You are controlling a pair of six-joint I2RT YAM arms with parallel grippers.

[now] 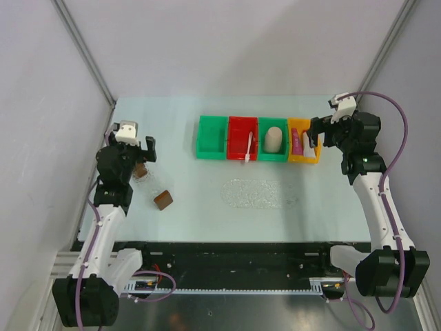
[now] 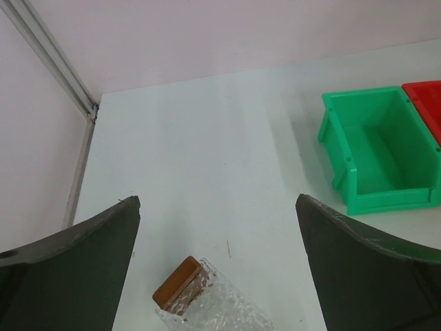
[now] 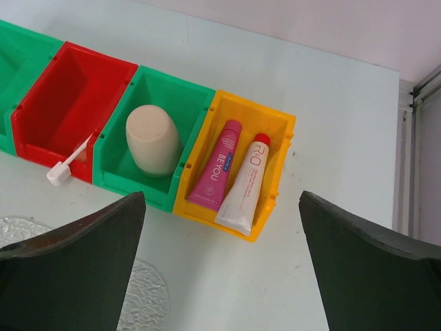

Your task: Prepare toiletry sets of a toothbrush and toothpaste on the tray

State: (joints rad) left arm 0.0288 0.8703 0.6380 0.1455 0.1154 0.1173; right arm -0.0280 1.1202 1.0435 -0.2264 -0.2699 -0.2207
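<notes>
Two tubes: holding the right gripper (image 3: 220,195), gaping wide and empty, above the flat magenta-pink toothpaste tube (image 3: 215,165) in the yellow plastic bin (image 3: 258,114) near the far right corner of the counter (image 3: 344,96) and the neighbouring white red-capped tube (image 3: 244,187).

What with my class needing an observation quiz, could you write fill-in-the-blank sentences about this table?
1. The toothbrush pokes out of the bin coloured ___.
2. Beside the pink toothpaste in the yellow bin lies a red-capped tube whose body is ___.
3. The tray near the left gripper has a ___ handle.
4. The jaws of the right gripper stand ___.

Missing words: red; white; brown; open.
</notes>
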